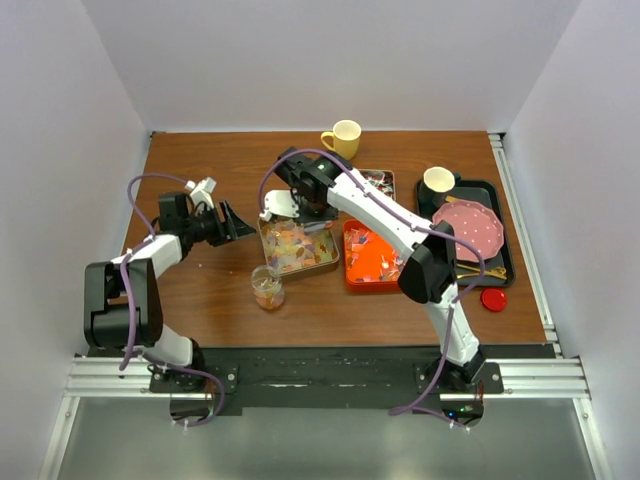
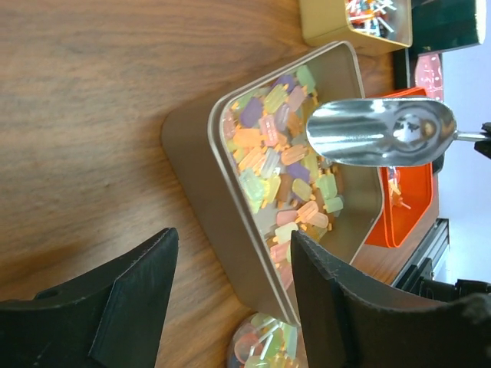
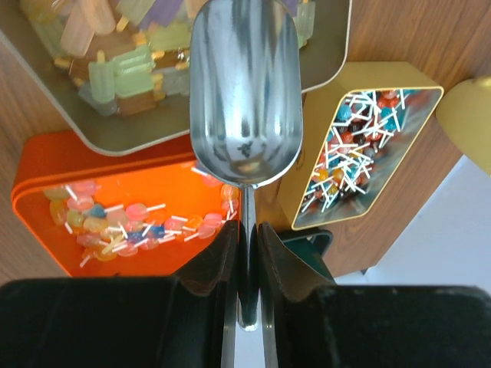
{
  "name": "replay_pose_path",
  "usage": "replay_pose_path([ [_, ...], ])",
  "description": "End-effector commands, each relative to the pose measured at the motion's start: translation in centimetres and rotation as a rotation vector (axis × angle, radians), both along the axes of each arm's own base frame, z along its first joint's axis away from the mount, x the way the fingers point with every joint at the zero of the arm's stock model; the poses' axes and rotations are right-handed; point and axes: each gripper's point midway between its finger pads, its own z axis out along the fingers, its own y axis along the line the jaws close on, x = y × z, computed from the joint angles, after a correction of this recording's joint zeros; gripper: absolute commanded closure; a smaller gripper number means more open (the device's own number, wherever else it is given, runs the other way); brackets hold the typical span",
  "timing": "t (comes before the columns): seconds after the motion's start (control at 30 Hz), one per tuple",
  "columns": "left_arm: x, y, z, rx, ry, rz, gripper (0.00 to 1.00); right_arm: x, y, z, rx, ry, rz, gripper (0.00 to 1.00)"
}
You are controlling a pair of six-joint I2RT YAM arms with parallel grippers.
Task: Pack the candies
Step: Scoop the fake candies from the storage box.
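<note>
Centre of top view: found pastel candies (image 1: 297, 245) heaped in tan tin (image 1: 262, 245). Spotted round lollipops (image 1: 372, 258) in orange tray (image 1: 375, 284) just right of it, and lollipops (image 3: 357, 146) in gold tin (image 3: 383, 75) beyond. Saw right pincer (image 3: 245, 238) clenched on thin handle of metal scoop (image 3: 244, 92), bowl empty, hanging over right end of tan tin with pastel heap beside and beneath; could not tell whether touching. Saw left pincer (image 2: 234, 245) released, grasping nothing, over bare worktop (image 2: 92, 92) just left of tin. From its wrist view, had tin's near corner lying past gap between fingers, candies well beyond fingertips, and small jar (image 2: 265, 349) of candies at bottom edge of frame.
</note>
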Motion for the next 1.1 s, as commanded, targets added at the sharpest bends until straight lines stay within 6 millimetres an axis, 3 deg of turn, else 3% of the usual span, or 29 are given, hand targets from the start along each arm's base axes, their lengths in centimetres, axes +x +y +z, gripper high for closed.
replay_pose_path([
  [0.0,-0.1,0.1,-1.1,0.006,0.021,0.025,0.36,-1.4,-1.8,0.4,-0.085,0.061,-0.052,1.00],
  [0.3,-0.1,-0.2,-2.0,-0.004,0.050,0.020,0.37,-1.7,-3.3,-0.6,-0.191,0.083,-0.066,1.00],
  [0.67,-0.3,-1.2,-2.4,-0.005,0.063,-0.004,0.38,-3.2,-4.9,0.7,-0.194,0.093,-0.072,1.00],
  [0.77,-0.3,-1.3,-2.4,-0.006,0.062,-0.006,0.38,-3.7,-5.4,0.2,-0.216,0.116,-0.073,1.00],
  [1.07,-0.6,-1.2,-3.2,0.009,0.089,0.013,0.38,-3.1,-5.2,-0.9,-0.252,0.111,-0.078,1.00],
])
